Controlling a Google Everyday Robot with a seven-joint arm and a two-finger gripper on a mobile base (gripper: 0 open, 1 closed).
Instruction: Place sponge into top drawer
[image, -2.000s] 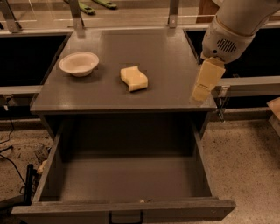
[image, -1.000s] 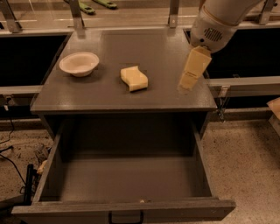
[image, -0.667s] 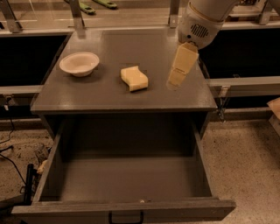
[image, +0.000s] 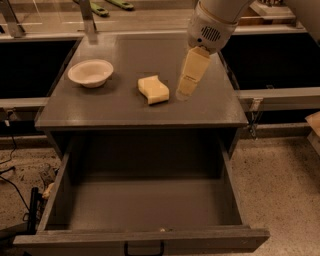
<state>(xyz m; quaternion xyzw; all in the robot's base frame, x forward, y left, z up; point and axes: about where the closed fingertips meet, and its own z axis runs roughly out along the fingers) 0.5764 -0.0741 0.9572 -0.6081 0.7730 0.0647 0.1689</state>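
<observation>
The pale yellow sponge (image: 153, 89) with wavy sides lies on the grey cabinet top (image: 125, 107), near its middle. My gripper (image: 186, 91) hangs just to the right of the sponge, well above the surface and apart from it, its pale blocky fingers pointing down and to the left. It holds nothing. Below, the top drawer (image: 145, 235) is pulled fully out and its dark grey inside is bare, with a small black handle on its front panel.
A cream round bowl (image: 90, 73) sits on the left part of the cabinet top. A metal post (image: 88, 20) rises at the back left. Cables and a black object (image: 34, 209) lie on the speckled floor left of the drawer.
My gripper has moved leftward across the cabinet top, from its right edge to right beside the sponge. The sponge, bowl and drawer have stayed put.
</observation>
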